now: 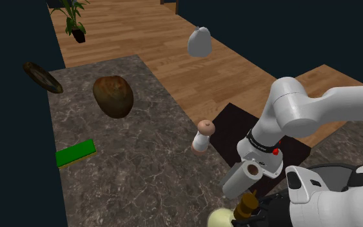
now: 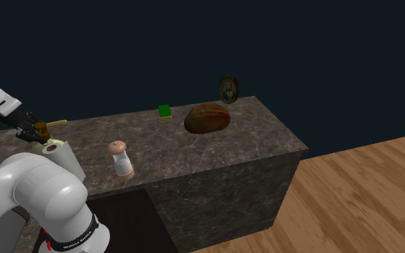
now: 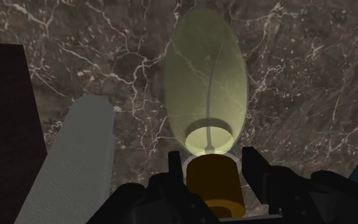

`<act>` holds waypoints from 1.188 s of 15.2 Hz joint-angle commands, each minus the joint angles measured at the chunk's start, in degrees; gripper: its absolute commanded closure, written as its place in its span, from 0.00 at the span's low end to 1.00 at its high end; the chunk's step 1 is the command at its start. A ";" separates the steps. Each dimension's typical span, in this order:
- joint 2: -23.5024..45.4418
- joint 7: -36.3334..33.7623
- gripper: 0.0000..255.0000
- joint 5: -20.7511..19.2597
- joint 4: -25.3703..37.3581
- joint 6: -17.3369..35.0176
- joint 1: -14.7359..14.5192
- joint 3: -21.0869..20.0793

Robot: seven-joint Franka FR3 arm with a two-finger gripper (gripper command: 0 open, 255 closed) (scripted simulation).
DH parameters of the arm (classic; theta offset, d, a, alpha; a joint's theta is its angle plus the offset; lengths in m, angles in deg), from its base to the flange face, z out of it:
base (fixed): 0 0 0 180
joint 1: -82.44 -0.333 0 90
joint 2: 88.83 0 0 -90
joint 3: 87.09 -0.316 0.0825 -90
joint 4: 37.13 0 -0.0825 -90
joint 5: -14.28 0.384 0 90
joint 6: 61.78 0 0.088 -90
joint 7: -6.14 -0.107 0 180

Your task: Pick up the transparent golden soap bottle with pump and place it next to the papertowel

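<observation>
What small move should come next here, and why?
Probably open the jaws: the gripper clasps the soap bottle by its pump collar, already close beside the paper towel roll. Whether its base rests on the countertop is unclear.

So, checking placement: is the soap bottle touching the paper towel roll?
Apart. The wrist view shows a strip of dark marbled counter between the soap bottle and the paper towel roll all along.

Dark veined stone counter [image 1: 141, 161], block-shaped, on wood plank floor [image 1: 173, 45]. Potted plant [image 1: 75, 19] on the floor beyond it. Flat dark navy wall [image 2: 193, 43] behind. Dim light.
</observation>
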State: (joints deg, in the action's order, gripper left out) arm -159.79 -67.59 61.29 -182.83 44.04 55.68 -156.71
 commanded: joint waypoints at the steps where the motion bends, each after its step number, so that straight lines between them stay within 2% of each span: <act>1: 0.06 0.00 0.00 0.04 -0.12 -0.10 -0.02 -0.14; 6: 0.07 -0.02 0.00 0.06 -0.09 -0.09 0.00 -0.17; 10: -0.24 -1.49 0.00 -4.65 4.51 -6.18 -0.72 5.52; 18: -0.25 -1.49 0.00 -4.64 4.51 -6.19 -0.72 5.52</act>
